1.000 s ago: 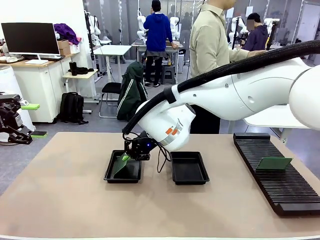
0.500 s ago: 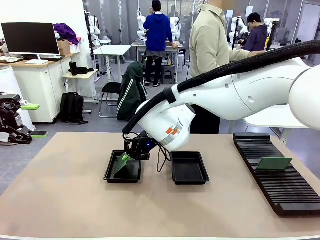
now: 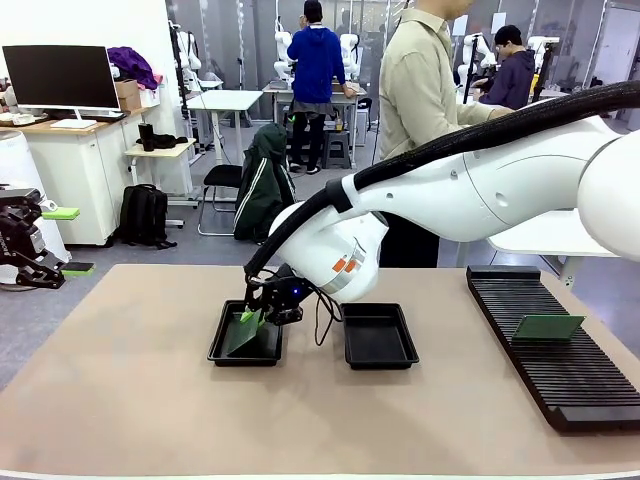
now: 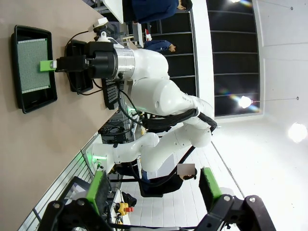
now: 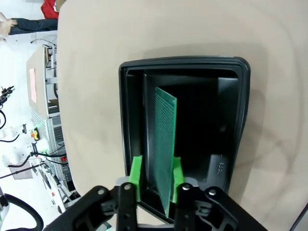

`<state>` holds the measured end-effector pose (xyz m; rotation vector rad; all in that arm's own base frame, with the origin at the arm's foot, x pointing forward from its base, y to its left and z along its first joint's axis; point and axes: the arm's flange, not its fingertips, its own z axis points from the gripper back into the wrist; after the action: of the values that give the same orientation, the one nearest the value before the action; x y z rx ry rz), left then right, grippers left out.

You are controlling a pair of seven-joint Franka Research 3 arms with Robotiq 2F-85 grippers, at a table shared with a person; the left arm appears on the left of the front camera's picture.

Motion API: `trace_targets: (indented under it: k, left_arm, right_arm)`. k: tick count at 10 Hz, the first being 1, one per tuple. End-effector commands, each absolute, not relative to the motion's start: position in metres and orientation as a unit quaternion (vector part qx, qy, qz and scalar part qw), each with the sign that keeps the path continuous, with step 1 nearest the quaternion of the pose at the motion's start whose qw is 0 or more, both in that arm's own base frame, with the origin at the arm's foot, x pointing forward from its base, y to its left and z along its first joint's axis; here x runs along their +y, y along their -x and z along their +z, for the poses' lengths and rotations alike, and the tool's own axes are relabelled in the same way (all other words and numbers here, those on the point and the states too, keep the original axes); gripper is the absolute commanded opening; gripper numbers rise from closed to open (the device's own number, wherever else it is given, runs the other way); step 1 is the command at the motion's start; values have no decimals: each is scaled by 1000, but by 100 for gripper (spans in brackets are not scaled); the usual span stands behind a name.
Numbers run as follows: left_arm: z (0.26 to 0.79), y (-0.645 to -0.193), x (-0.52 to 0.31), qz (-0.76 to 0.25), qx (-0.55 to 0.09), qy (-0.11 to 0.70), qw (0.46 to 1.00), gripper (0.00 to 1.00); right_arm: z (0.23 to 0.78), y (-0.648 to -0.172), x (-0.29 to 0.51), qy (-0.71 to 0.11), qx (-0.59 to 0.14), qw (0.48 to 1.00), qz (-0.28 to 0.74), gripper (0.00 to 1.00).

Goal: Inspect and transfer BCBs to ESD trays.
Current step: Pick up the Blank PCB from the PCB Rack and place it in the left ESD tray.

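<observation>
The left end effector hangs off to the side of the table, its two green pads spread wide with nothing between them. On the near half of the table nothing interrupts the tan surface; past the middle two black trays sit side by side, just apart. The right arm reaches across from the right and bends down over the left ESD tray, where the right end effector is lowered at the tray's far right corner. A BCB stands inside this tray, tilted, its lower edge down on the tray floor and its upper edge up at the fingers. From the right wrist the board shows almost edge-on between the two green pads: one pad lies close against it, while a dark gap shows between the other pad and the board, so I cannot tell whether the board is pinched or only flanked. The right ESD tray holds nothing. Well to the right a long black ribbed rack runs along the table's edge, and a second BCB stands slotted in it near its middle. Beyond the table's far side a person in a pale shirt stands turned sideways.
</observation>
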<state>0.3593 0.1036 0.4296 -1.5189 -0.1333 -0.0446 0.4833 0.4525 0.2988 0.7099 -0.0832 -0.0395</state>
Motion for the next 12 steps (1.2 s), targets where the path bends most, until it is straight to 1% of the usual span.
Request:
trace_targets:
  k: [1, 5, 6, 7, 8, 9, 12]
  left_arm:
    - [430, -359, 104, -19, -63, 688, 723, 100]
    - [430, -359, 104, -19, -63, 688, 723, 100]
    - [430, -359, 104, -19, -63, 688, 723, 100]
    - [430, -359, 104, -19, -63, 688, 723, 100]
    - [430, -359, 104, -19, -63, 688, 723, 100]
    - [430, -359, 104, -19, -63, 688, 723, 100]
    - [430, -359, 104, -19, -63, 688, 723, 100]
  right_arm:
    - [307, -485, 459, -319, -27, 947, -24, 52]
    - [317, -484, 470, -268, -24, 963, -12, 92]
    - [321, -485, 477, -246, -26, 969, -8, 99]
    - [324, -485, 484, -224, -29, 974, -5, 100]
    - [330, -484, 491, -190, -36, 981, -1, 96]
    - [336, -482, 494, -173, -42, 984, 0, 100]
    - [353, -475, 496, -162, -35, 986, 8, 100]
